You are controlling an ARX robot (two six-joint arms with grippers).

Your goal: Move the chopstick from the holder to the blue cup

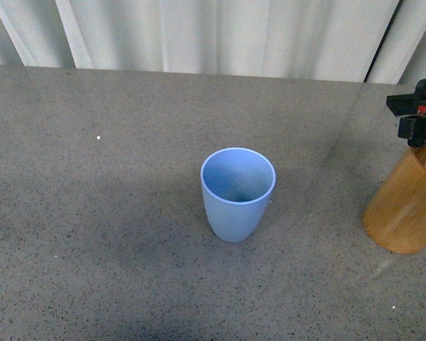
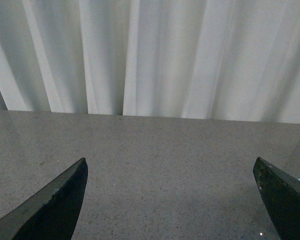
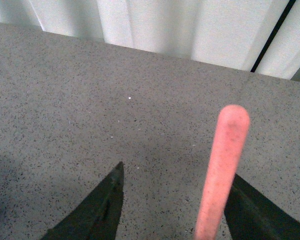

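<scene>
I see a grey speckled tabletop (image 1: 92, 213), a white pleated curtain (image 1: 199, 35) at twelve o'clock, and a dark gap (image 1: 383, 39) at one.

Your right gripper (image 1: 421, 131) was black and blocky with a small red mark. On your left gripper (image 2: 170, 165), the fingers (image 2: 52, 207) were dark, matte wedges tapering to blunt tips.
</scene>
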